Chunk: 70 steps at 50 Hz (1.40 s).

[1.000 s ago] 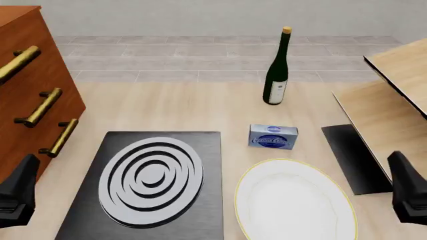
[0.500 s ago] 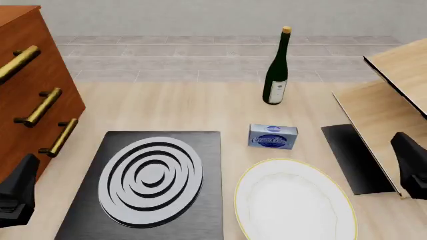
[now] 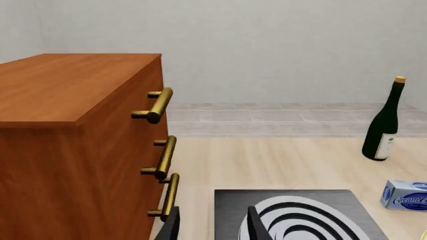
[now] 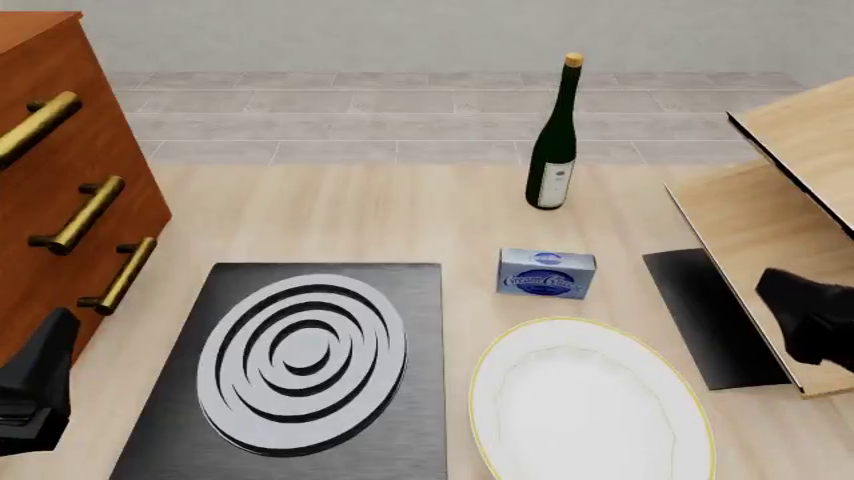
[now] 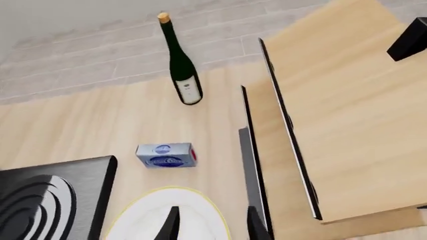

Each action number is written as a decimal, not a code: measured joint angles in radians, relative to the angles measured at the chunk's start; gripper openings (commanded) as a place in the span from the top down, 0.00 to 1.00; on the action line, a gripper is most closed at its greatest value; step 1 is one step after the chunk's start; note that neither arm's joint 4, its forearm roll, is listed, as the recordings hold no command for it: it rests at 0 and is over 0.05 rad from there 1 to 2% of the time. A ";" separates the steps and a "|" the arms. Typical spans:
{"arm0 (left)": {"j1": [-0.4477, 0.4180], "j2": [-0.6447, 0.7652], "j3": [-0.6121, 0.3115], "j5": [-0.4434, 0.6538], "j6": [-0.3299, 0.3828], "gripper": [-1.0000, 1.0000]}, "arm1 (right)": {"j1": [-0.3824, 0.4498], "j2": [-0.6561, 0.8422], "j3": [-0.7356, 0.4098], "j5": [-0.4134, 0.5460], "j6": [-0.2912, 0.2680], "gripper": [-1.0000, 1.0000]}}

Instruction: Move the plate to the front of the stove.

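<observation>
Right tool [image 5: 210,225], fingers apart & empty, has swung in toward the plate [image 4: 587,410], still untouched right of the stove [image 4: 300,365]; left tool [image 3: 212,226] idle, also apart — approach only.

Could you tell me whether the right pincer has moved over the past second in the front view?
Yes. The right pincer has risen in the frame, farther out alongside the dark panel; the plate is unmoved.

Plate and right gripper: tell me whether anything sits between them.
Nothing visible does. The right gripper hangs open off to the right of the plate, clear of its rim. The cream cheese box and wine bottle stand farther back, off that path.
</observation>
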 measured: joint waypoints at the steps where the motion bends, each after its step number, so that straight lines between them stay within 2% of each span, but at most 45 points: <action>1: 0.000 0.000 0.000 0.000 0.000 0.00 | 0.000 0.005 -0.005 0.012 0.009 0.00; 20: 0.000 0.000 0.000 0.000 0.000 0.00 | -0.032 0.100 -0.025 0.132 0.163 0.00; 33: 0.000 0.000 0.000 0.000 0.000 0.00 | -0.013 0.243 0.002 0.082 0.262 0.00; 41: 0.000 0.000 0.000 0.000 0.000 0.00 | 0.010 0.259 0.051 0.083 0.317 0.00; 70: 0.000 0.000 0.000 0.000 0.000 0.00 | 0.073 0.231 0.209 0.106 0.401 0.00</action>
